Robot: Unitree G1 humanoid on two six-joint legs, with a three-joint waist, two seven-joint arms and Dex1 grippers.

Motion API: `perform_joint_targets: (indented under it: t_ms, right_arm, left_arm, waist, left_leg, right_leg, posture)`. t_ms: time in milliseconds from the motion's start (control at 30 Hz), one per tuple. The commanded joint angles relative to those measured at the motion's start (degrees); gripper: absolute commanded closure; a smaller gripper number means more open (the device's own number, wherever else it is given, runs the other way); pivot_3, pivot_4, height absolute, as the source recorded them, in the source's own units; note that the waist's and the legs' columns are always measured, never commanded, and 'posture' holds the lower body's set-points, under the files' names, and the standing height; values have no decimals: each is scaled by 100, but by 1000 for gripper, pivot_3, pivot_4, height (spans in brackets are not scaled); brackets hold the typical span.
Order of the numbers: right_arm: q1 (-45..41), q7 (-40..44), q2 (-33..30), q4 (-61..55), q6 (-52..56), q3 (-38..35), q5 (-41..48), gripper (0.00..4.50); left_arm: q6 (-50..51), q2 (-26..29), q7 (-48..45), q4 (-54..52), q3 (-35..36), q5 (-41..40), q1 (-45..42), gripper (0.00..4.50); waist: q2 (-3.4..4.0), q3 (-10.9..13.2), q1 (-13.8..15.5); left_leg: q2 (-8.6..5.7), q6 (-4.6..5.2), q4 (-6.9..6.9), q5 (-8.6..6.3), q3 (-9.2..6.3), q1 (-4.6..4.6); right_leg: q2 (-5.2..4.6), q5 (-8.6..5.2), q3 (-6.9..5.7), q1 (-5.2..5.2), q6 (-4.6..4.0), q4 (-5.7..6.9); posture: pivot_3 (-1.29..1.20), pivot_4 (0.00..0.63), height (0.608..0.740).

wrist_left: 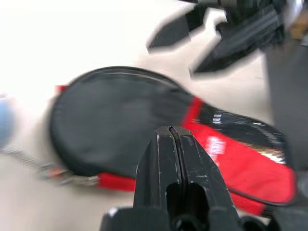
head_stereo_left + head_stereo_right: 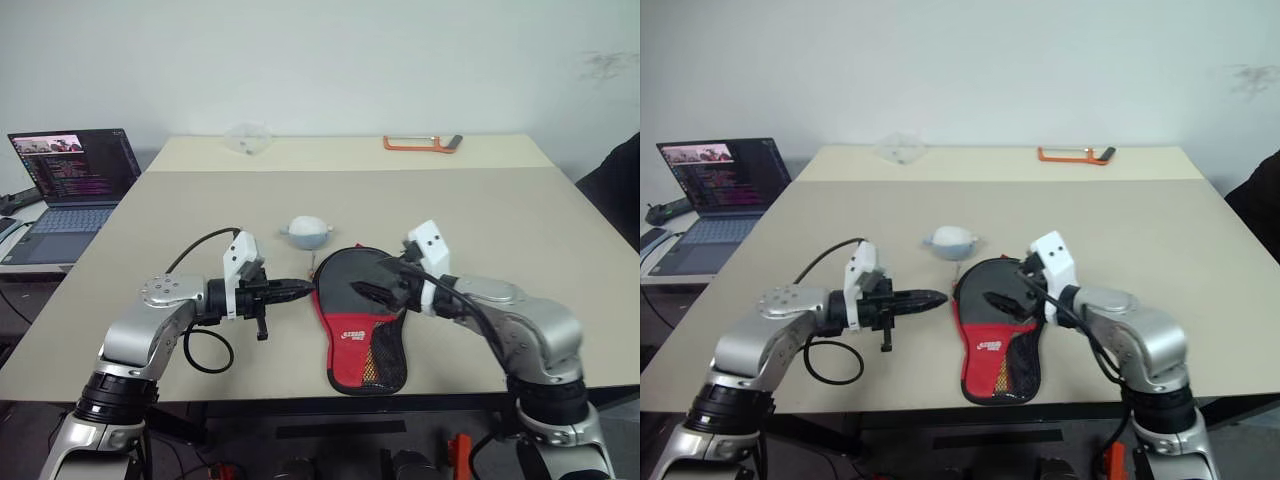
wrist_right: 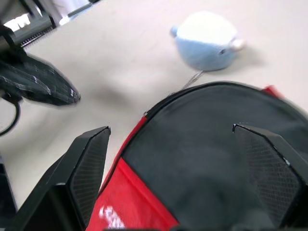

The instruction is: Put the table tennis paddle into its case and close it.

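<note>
Case (image 2: 355, 315): lay flat on the beige table (image 2: 520, 230), near its front edge, between the two arms; its black round end pointed toward the far side, and its red panel with white logo and mesh pointed toward the robot.
Paddle: could not be made out; whether it was inside the case could not be told.
Left gripper (image 2: 300, 288): its two black fingers were pressed together, holding nothing (the left wrist view showed them as one closed wedge). It pointed across toward the case's left rim and sat just beside it; contact could not be told.
Right gripper (image 3: 171, 132): fingers spread wide and empty, poised over the black round part of the case, one finger toward each side of it.
Blue-white object (image 2: 306, 232): small and rounded, on the table just beyond the case, with a thin chain (image 3: 191, 80) running from it toward the case's edge.
Laptop (image 2: 68, 190): open with its screen lit, on a separate surface at the far left.
Orange-framed tool (image 2: 422, 144): near the table's far edge.
Clear crumpled item (image 2: 246, 138): also at the far edge, left of the tool.
</note>
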Motion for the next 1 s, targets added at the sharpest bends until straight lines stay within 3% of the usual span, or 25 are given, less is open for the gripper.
perform_joint_targets:
  t_ms: [33,367,700,1000]
  right_arm:
    - [-80,-230,231,760,-1008,403,-570,0]
    - [74,-360,393,1194,-1369,517,-917,0]
    - [157,-527,592,1089,-1247,525,-958,0]
    - [134,-590,688,1015,-1181,532,-1024,0]
  left_arm:
    - [-384,-208,408,44,213,171,-179,3559]
    - [-1035,-815,1380,907,175,811,-931,32]
    - [-1524,-1548,2760,4269,151,1800,-3020,32]
    - [-1924,-1836,2680,6827,69,2288,-4075,32]
  waist:
    - [0,0,5]
    - [1,1,11]
    - [-1,0,-3]
    - [-2,0,-18]
  left_leg:
    - [-1,-1,0,1,1,-2]
    - [-3,-7,1,3,1,-13]
    - [-7,-9,6,4,4,-13]
    - [-9,-11,7,6,8,-34]
  right_leg:
    - [-1,0,1,-2,0,0]
    - [-1,1,2,-15,-1,5]
    - [0,1,3,-16,0,12]
    - [0,1,4,-42,0,21]
  posture:
    - [0,150,740]
    - [0,150,740]
    - [0,150,740]
    - [0,150,740]
